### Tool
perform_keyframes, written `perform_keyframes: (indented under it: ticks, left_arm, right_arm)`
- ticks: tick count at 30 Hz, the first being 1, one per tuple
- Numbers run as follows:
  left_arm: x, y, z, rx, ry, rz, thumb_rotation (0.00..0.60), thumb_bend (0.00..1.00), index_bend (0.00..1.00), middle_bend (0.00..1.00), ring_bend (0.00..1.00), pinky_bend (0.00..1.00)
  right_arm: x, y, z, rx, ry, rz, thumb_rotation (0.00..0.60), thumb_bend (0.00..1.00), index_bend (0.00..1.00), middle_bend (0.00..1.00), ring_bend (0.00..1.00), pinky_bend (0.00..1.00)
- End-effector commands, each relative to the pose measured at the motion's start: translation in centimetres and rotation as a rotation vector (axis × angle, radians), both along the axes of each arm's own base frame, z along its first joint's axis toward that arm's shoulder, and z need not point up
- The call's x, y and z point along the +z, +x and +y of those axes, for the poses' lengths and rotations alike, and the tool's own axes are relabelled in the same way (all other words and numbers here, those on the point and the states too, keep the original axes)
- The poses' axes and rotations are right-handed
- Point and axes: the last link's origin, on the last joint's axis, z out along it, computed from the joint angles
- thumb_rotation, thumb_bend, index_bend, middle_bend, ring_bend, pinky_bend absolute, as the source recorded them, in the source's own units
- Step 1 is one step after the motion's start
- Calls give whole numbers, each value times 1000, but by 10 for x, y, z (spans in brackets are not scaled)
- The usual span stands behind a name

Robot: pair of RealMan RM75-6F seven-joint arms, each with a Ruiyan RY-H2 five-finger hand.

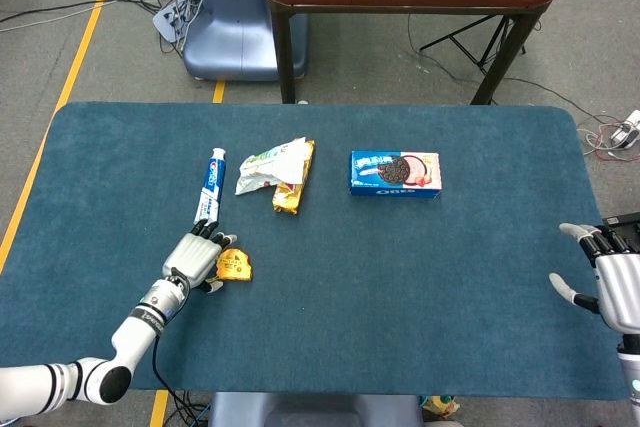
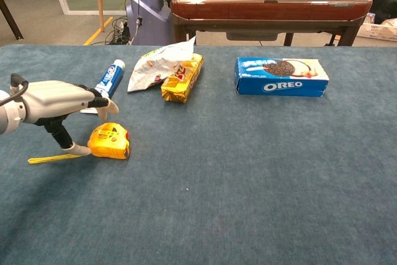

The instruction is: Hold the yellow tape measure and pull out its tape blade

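My left hand (image 2: 59, 100) sits spread beside the yellow tape measure (image 2: 110, 140), holding nothing; nudging could skid it away unheld.

Yellow tape measure (image 2: 109, 141) flat on blue tabletop, wrist strap trailing out to the left

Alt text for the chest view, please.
The left hand rests beside a yellow tape measure on a blue table, the tape measure's wrist strap lying out. Behind lie toothpaste, snack packets and an Oreo box.
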Motion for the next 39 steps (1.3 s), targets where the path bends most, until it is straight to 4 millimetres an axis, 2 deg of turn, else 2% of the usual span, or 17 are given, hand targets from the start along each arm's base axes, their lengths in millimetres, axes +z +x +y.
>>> perform_keyframes:
  ticks: [1,13,30,36,39]
  left_arm:
    - [-5,2,-3,6,11,0,600,205,144,225,7,0]
    - [-16,2,-4,-7,53,57,600,204,209,218,48,0]
    - [-26,10,-1,28,61,40,600,205,229,220,90,0]
    - [-28,10,1,33,64,40,600,206,270,264,120,0]
    - [-29,9,2,41,66,18,600,206,322,320,168,0]
  right_arm:
    - [-1,-1,0,-2,2,-2,600,266,290,344,276,411]
    - [1,-4,2,-9,0,-5,600,266,290,344,276,412]
    - [3,-8,3,-22,-1,-1,600,266,290,346,276,412]
    - [3,-9,2,-25,-3,-1,600,266,290,347,276,411]
    - [3,-9,2,-25,-3,-2,600,266,290,347,276,411]
